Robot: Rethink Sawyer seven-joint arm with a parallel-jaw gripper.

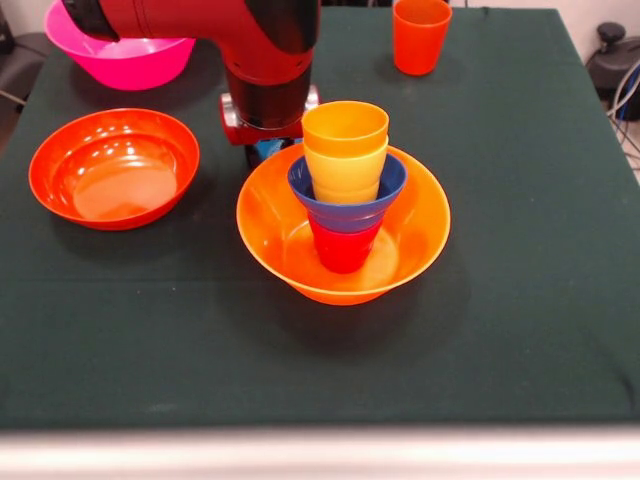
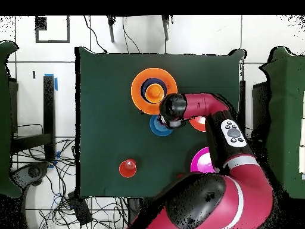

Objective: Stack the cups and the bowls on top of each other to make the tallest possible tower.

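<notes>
The tower stands mid-table: a big yellow-orange bowl holds a red cup, a small dark blue bowl and two nested yellow and orange-yellow cups. It also shows in the overhead view. My gripper hangs just behind the tower, low over the light blue bowl, of which only a sliver shows in the front view. The arm's head hides the gripper from above.
A wide orange-red bowl sits left of the tower and a big pink bowl at the far left, partly under the arm. A lone orange cup stands at the back edge, just right of centre, also seen from above.
</notes>
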